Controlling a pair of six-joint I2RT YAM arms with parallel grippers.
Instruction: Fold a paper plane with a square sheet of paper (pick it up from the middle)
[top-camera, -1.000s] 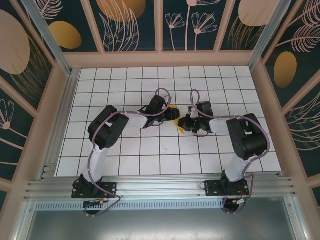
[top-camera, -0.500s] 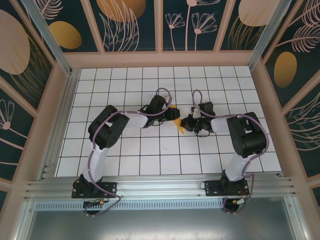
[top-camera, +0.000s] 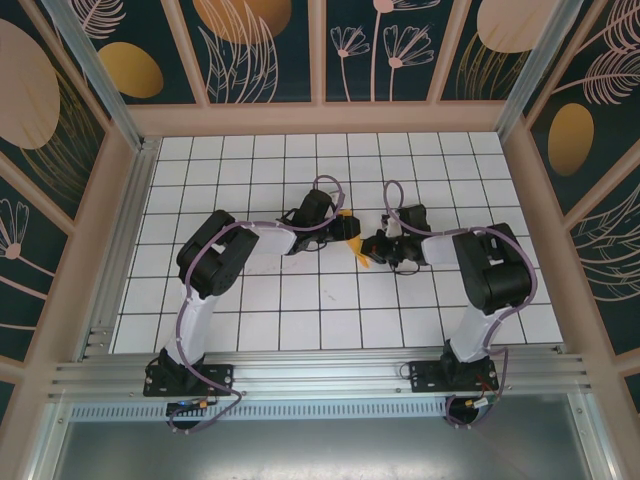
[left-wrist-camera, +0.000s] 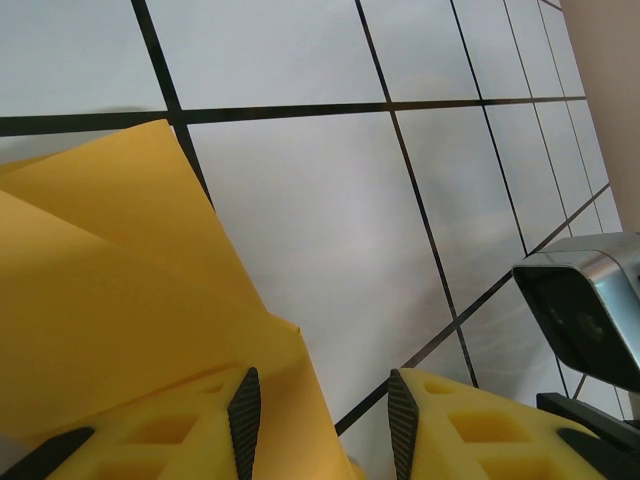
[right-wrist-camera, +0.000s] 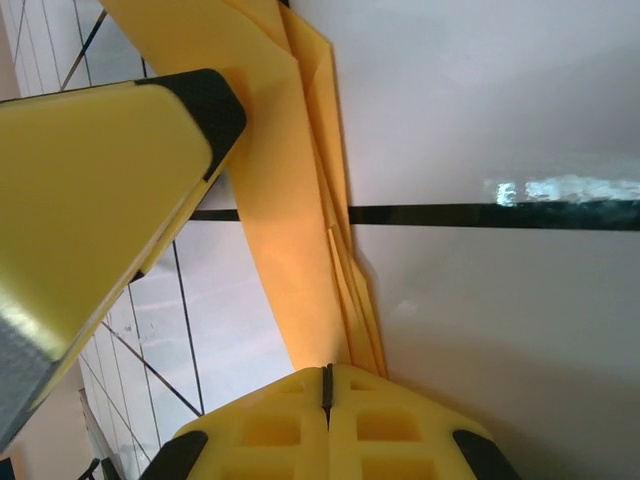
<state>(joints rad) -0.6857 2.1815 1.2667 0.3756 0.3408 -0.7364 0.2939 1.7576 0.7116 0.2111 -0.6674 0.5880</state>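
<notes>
White black-gridded counter, middle tiles: a narrow folded orange paper plane sits between two arms.
On its layered tip the right gripper has its jaws pressed fully together, pressing down on the paper. At the other end the left gripper has its jaws partly apart, the paper against one pad.

The top camera looks steeply down over the whole table; both wrist cameras (very close, skimming it) share the paper plane.
</notes>
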